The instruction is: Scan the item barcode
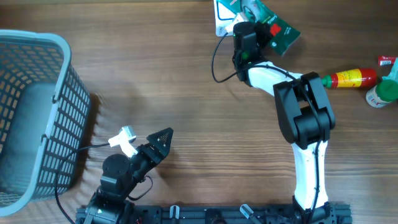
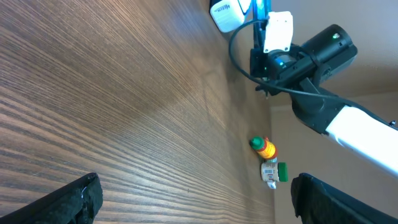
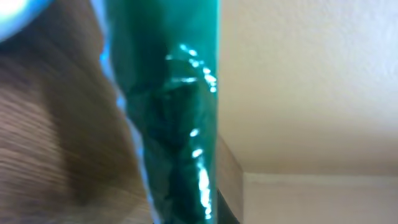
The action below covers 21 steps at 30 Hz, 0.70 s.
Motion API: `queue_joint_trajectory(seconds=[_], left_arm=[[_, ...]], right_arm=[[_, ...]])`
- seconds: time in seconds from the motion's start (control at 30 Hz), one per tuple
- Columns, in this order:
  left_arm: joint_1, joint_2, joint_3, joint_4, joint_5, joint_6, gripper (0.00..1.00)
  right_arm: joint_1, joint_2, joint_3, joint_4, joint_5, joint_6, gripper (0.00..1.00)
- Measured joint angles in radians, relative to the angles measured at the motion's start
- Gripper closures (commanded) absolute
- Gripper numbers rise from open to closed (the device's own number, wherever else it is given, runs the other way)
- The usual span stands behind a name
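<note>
Right gripper [image 1: 250, 22] clamped tight on a glossy green packet [image 1: 285, 36] at the far edge of the table [image 1: 186, 81], with a white object [image 1: 222, 22] just beside it, possibly another pack but too blurred to identify. Well apart, near the front edge, left gripper [image 1: 144, 139] with jaws spread wide over bare wood, holding nothing. At far left, a grey basket [image 1: 62, 93]. At right, a red-and-yellow bottle [image 1: 351, 78] near a green-capped bottle [image 1: 380, 93].
</note>
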Motion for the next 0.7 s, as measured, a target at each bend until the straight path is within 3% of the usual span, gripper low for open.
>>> queue_joint_trajectory(seconds=[0.2,0.47,0.7], left_arm=[[0.0,0.0,0.0,0.0,0.0,0.0,0.0],[0.0,0.0,0.0,0.0,0.0,0.0,0.0],[0.0,0.0,0.0,0.0,0.0,0.0,0.0]], right_arm=[[-0.113,-0.015,0.0,-0.009,0.072,0.012,0.96],[-0.536,-0.204,0.002,-0.021,0.103,0.072,0.96],[-0.835,-0.217,0.009,-0.485,0.003,0.402,0.96]])
